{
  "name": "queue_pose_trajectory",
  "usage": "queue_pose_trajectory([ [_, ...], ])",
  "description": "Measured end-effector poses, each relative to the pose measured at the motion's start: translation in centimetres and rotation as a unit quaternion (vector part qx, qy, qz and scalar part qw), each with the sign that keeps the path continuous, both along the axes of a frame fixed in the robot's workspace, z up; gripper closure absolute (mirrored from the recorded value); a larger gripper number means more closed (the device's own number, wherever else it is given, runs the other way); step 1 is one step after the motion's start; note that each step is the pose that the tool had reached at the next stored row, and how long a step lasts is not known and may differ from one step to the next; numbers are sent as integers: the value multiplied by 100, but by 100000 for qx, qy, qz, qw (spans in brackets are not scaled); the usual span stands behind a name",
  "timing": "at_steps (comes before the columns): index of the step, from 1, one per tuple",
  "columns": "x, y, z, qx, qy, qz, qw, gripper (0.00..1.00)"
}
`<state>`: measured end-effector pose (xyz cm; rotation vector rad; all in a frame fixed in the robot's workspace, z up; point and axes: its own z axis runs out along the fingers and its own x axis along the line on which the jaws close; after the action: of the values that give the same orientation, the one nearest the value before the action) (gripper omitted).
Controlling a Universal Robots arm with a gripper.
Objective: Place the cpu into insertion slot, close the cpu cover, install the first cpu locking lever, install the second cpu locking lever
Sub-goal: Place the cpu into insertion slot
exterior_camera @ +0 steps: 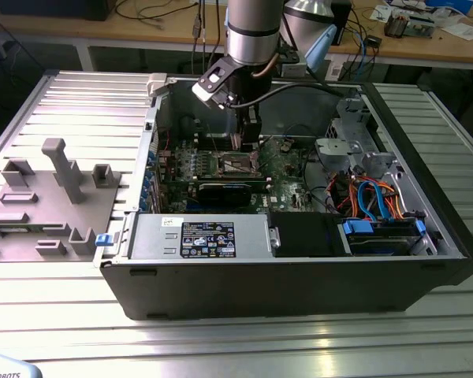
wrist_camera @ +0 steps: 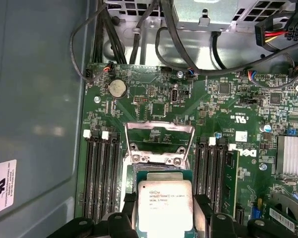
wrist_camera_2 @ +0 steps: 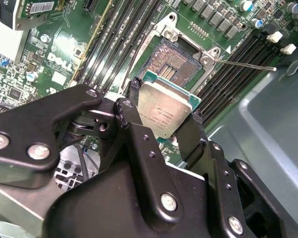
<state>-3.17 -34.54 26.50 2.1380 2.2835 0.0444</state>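
Observation:
My gripper point(wrist_camera_2: 165, 100) is shut on the cpu point(wrist_camera_2: 164, 111), a flat square chip with a dull silver top and a green edge. Its black fingers point(wrist_camera_2: 131, 106) press on two opposite sides. The insertion slot point(wrist_camera_2: 170, 60) lies open on the green circuit board, its dark pin field bare, just beyond the chip. In the first wrist view the cpu point(wrist_camera: 165, 210) hangs in the gripper point(wrist_camera: 165, 201) in front of the cpu cover point(wrist_camera: 159, 126), which stands raised. A thin locking lever point(wrist_camera_2: 243, 63) sticks out beside the slot. In the exterior view the gripper point(exterior_camera: 250, 142) hovers over the slot point(exterior_camera: 238, 164) inside the case.
Black memory slots point(wrist_camera: 102, 173) flank the socket on both sides. A finned heatsink point(wrist_camera: 290, 153) and cable bundles point(wrist_camera: 139, 29) lie nearby. The case holds a power supply point(exterior_camera: 205, 236) and a drive cage with coloured cables point(exterior_camera: 370, 197). A grey fixture tray point(exterior_camera: 47, 197) sits outside.

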Motion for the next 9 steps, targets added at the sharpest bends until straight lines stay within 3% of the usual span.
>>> queue_pose_trajectory([
  [9, 0, 0, -6, -15, 0, -1734, 99985, 46],
])
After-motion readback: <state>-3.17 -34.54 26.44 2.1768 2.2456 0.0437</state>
